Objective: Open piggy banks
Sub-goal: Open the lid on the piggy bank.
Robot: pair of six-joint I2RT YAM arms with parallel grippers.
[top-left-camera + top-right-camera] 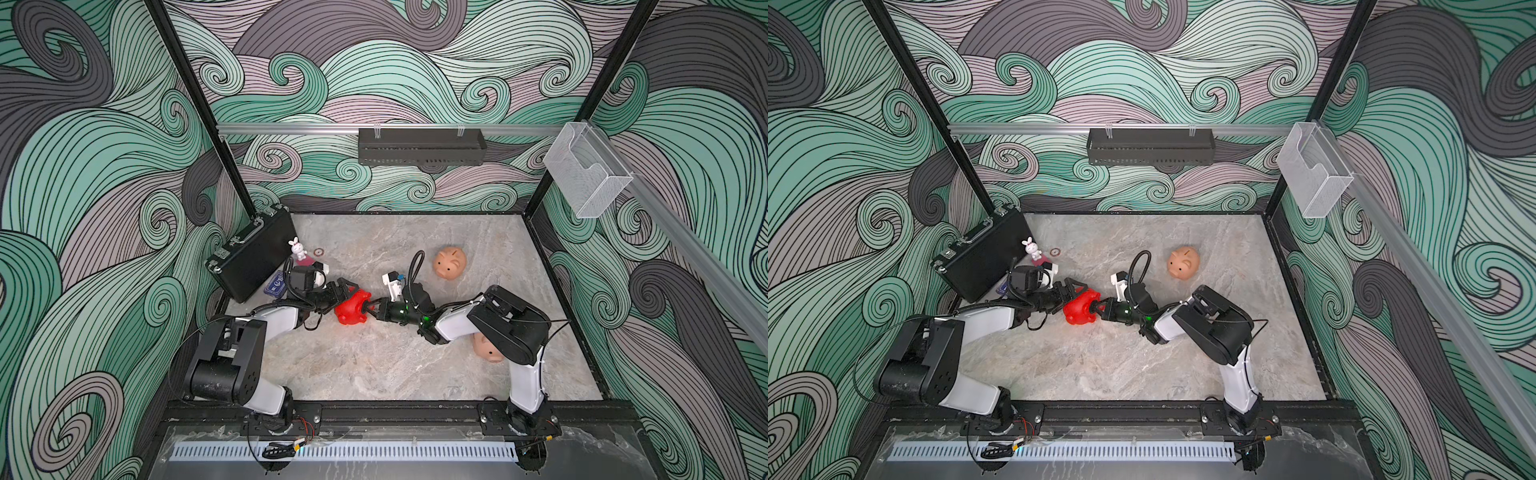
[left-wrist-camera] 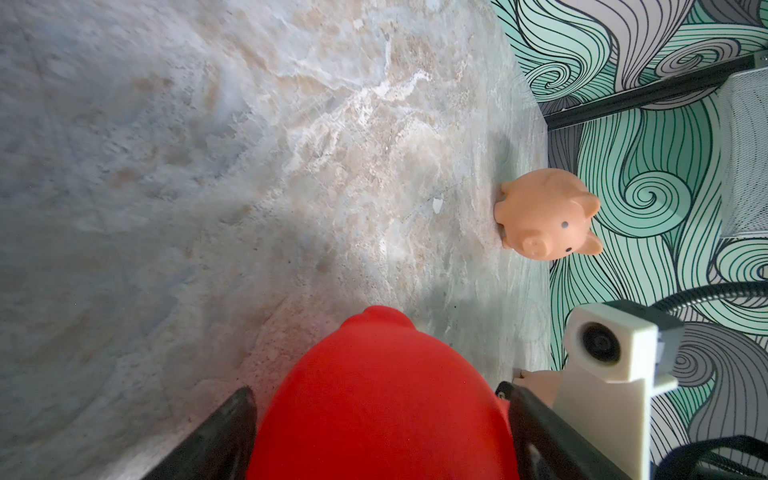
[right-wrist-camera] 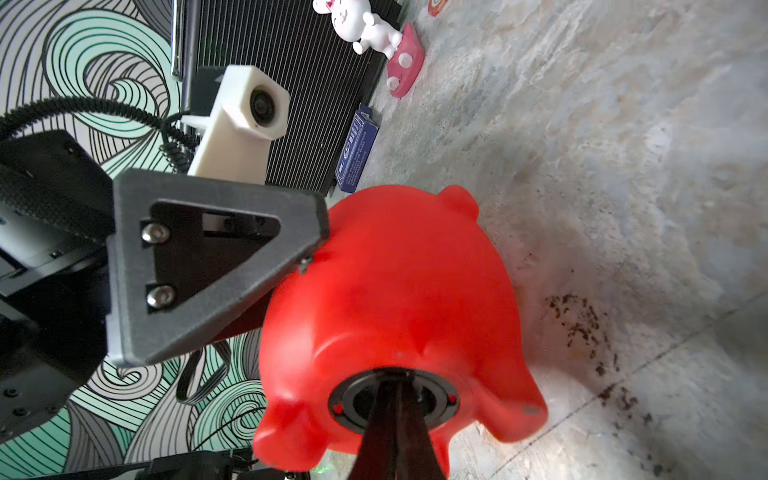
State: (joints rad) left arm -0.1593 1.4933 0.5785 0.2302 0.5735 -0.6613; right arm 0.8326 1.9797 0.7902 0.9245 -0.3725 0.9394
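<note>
Three piggy banks are on the grey marbled bench (image 1: 374, 365). The bright red round plastic piggy bank (image 1: 352, 308) is near the middle, held between the two arms and turned so that its belly faces the right arm. The left end effector (image 1: 347, 293) grips the red body from the left with its black fingers (image 2: 216, 432) spread wide around it. The right end effector (image 1: 371, 311) has its jaws pressed together, with the tips inside the black round belly plug (image 3: 395, 399), which still sits in its hole.

The first peach-pink plastic piggy bank (image 1: 449, 262) stands alone on the far right part of the bench, with its coin slot up. The second peach-pink piggy bank (image 1: 487, 348) is on the near right, half hidden under the right arm in a top view.

At the far left one black ribbed case (image 1: 253, 253) with metal latches leans on the wall. Beside it stand one white rabbit figurine on a pink base (image 1: 300, 251), one small round reddish ring (image 1: 319, 251) and one dark blue small box (image 3: 357, 149) with white printing that is too small to read.
</note>
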